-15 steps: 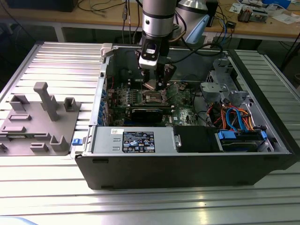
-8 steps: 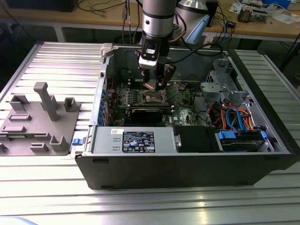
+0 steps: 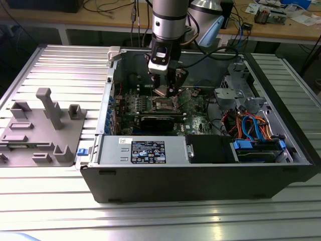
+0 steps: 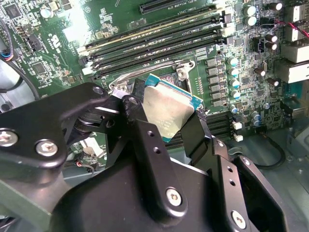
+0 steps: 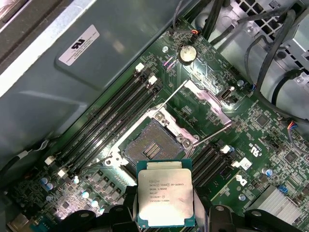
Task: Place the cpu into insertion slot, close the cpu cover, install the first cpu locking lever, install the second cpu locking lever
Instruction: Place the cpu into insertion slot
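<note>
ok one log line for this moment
gripper: shut on cpu | cpu: in air, not seated | insertion slot: empty | cpu cover: open

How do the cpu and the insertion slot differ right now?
The cpu has a pale silver top with print; the insertion slot has a dark centre inside a shiny rim. The cpu is clamped in the gripper, off the green board; the insertion slot sits in that board, empty and uncovered. Both are square and look alike in footprint.
</note>
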`<state>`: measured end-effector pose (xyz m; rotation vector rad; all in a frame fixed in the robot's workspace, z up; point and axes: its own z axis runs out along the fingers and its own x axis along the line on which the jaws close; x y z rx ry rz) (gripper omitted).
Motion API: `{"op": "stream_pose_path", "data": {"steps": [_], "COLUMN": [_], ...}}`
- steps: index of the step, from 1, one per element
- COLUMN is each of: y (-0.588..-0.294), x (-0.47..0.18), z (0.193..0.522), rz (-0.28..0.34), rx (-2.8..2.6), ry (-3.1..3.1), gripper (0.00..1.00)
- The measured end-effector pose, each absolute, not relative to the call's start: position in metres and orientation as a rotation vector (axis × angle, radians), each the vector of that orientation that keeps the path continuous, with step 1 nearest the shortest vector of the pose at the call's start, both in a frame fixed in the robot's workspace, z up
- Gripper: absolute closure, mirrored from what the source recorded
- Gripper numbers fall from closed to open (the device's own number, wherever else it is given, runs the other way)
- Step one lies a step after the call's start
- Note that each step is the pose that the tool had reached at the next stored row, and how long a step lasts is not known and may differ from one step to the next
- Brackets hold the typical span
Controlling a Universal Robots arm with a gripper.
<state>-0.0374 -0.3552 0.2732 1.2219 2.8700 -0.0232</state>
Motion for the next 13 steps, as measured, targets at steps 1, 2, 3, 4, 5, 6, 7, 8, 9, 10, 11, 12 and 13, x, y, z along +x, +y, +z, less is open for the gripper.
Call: {"op": "stream_pose_path", "data": {"steps": [1,2,3,4,5,6,7,8,9,10,11,12,13], "y": [-0.3552,-0.3552,-0.3552,-0.3552,-0.3552,-0.3552,-0.3552,-0.3552,-0.3552,-0.3552,-0.3552,-0.3552,-0.3552], "x": [-0.0374,-0.0374,-0.0374,-0.0374,-0.0374,-0.0374,-0.0374,-0.0374,-0.0374,-0.0374,-0.0374,-0.0374,-0.0374], "z": [0.2732,0.2732,0.2732,0.2732,0.2732,0.2732,0.2731,0.2731,0.2731,0.2731,0.2731,0.2731,0.2731], "rz": [-0.023,-0.023,-0.023,-0.023,-0.023,-0.023,-0.023,-0.023,-0.023,-0.024,-0.023,-0.023,-0.023], "rx": [1.223,1.224,1.226,1.227,1.229,1.230,1.231,1.232,1.233,1.235,1.236,1.237,1.238], "ry": [2.869,2.869,2.868,2.868,2.867,2.867,2.866,2.866,2.865,2.864,2.864,2.864,2.863], "gripper": [0.45,0.45,0.45,0.45,0.45,0.45,0.45,0.45,0.45,0.45,0.45,0.45,0.45]}}
